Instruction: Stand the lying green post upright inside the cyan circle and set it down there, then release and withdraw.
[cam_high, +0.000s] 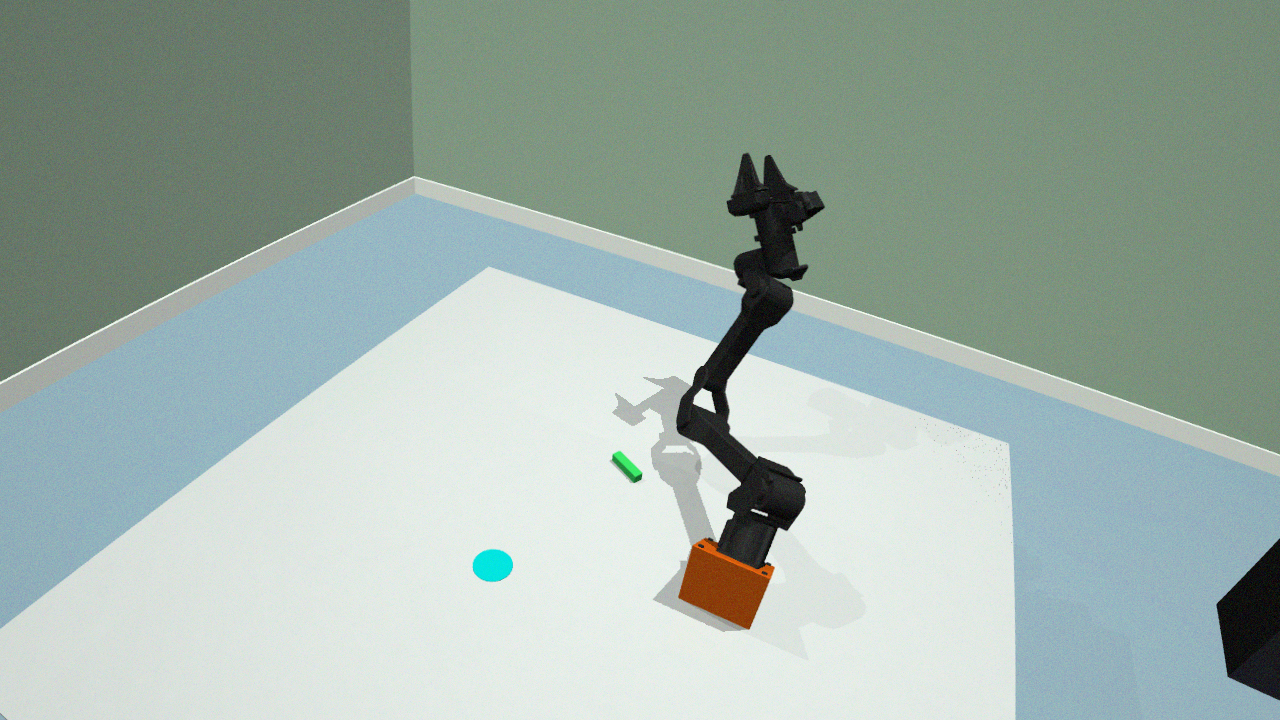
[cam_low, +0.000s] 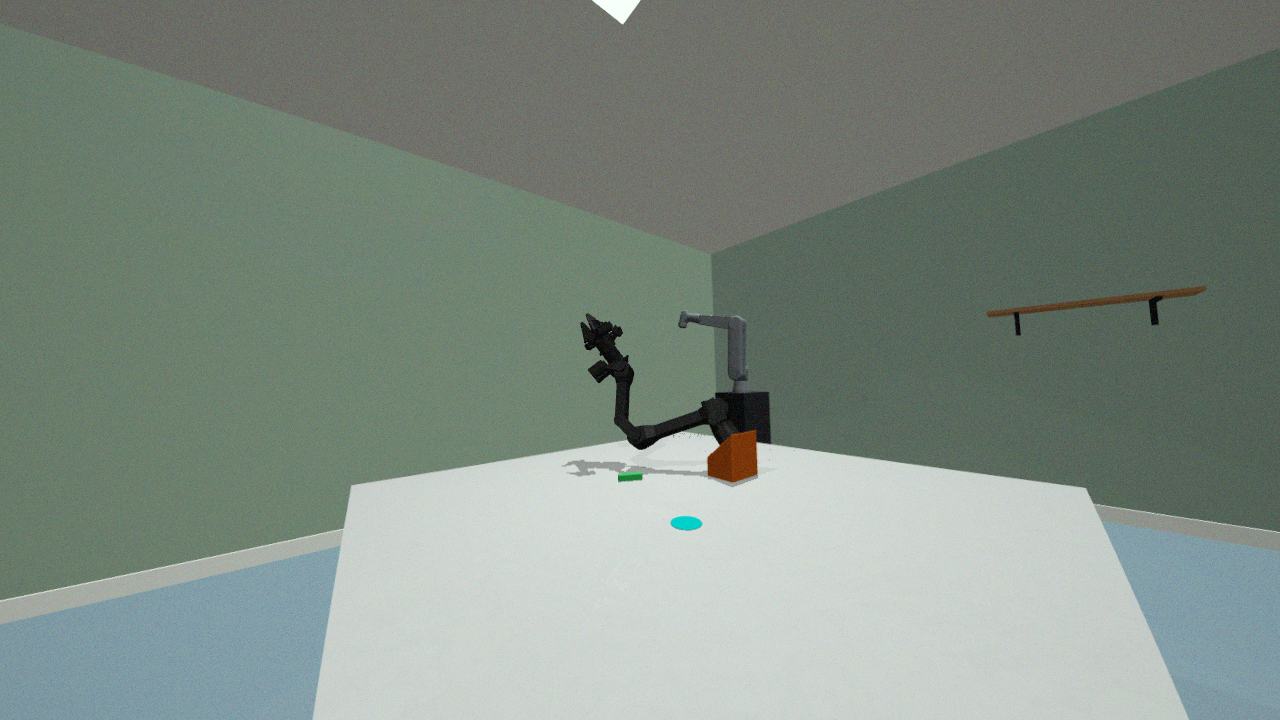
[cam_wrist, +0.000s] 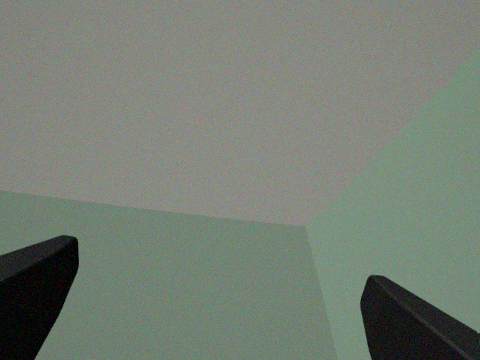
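Note:
The green post lies on its side on the white table. The flat cyan circle is on the table apart from the post, with nothing standing on it. My gripper is open and empty, raised high above the table and pointing upward. In the exterior view it also shows small, above and to the left of the post. The wrist view shows only walls and ceiling between the two wide-apart fingers; the post and circle are out of that view.
The arm's orange base stands on the white table. A grey arm on a black pedestal stands behind it. A wooden shelf is on the wall. The arm's shadow falls near the post.

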